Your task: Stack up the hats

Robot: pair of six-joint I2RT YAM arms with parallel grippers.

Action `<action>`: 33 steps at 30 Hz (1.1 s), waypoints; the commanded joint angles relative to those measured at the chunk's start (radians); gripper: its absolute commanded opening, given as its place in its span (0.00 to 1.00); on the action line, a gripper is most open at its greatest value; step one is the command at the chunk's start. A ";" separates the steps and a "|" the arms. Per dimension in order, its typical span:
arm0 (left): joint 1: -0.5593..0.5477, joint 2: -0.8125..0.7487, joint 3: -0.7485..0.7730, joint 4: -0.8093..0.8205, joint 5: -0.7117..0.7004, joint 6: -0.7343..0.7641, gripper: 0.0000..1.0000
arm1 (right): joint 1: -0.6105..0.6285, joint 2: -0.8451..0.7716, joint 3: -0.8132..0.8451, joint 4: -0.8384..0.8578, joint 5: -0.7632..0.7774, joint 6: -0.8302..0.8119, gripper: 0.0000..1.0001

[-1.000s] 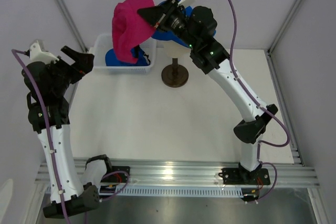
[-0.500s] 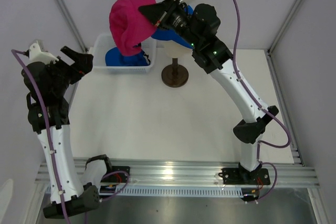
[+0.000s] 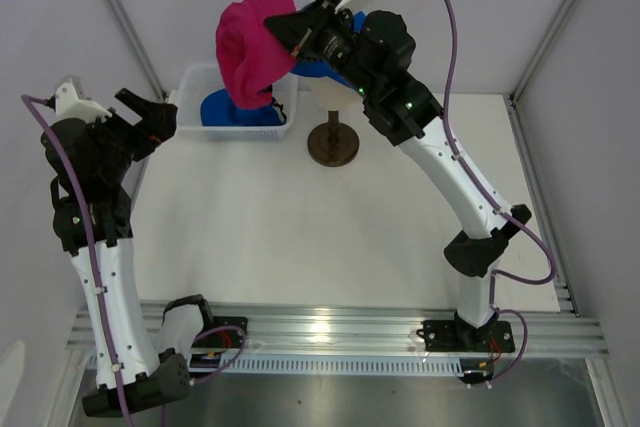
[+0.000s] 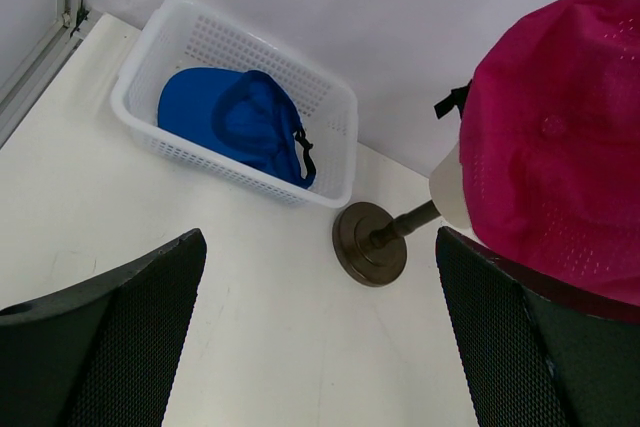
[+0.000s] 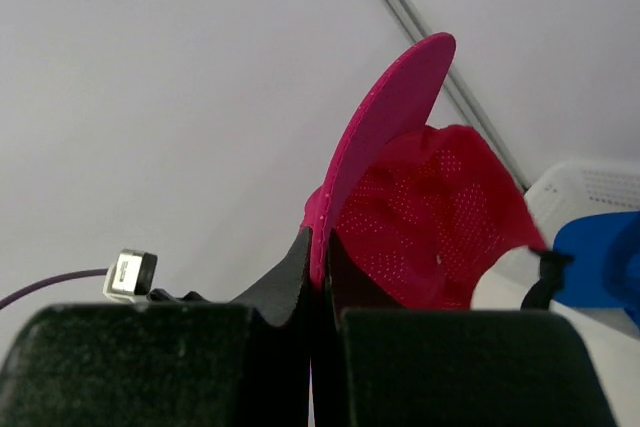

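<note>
My right gripper [image 3: 292, 31] is shut on the brim of the magenta pink hat [image 3: 254, 45] and holds it high, above the right end of the white basket [image 3: 192, 82]. In the right wrist view the brim sits pinched between the fingers [image 5: 322, 265] and the crown [image 5: 430, 212] hangs beyond them. One blue hat [image 3: 236, 108] lies in the basket and also shows in the left wrist view [image 4: 235, 127]. A second blue hat [image 3: 318, 69] sits on the mannequin head, mostly hidden behind my right arm. My left gripper [image 3: 152, 113] is open and empty, left of the basket.
The mannequin head's dark round stand [image 3: 333, 143] is on the table right of the basket, and shows in the left wrist view [image 4: 370, 244] with the cream head [image 4: 448, 185] above it. White walls enclose the table at the back and sides.
The pink hat swung slightly left, then back right, as the right gripper shifted a little. The left arm has not moved.
</note>
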 commanded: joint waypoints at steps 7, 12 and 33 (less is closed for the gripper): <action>0.009 -0.009 0.032 -0.001 -0.015 0.031 1.00 | -0.006 -0.036 0.013 -0.001 0.042 -0.046 0.00; 0.011 -0.016 0.017 0.025 0.014 0.005 0.99 | -0.081 -0.022 -0.012 0.020 -0.027 0.070 0.00; 0.008 -0.030 -0.041 0.051 -0.041 0.021 0.99 | -0.144 0.136 -0.012 0.480 -0.016 0.272 0.00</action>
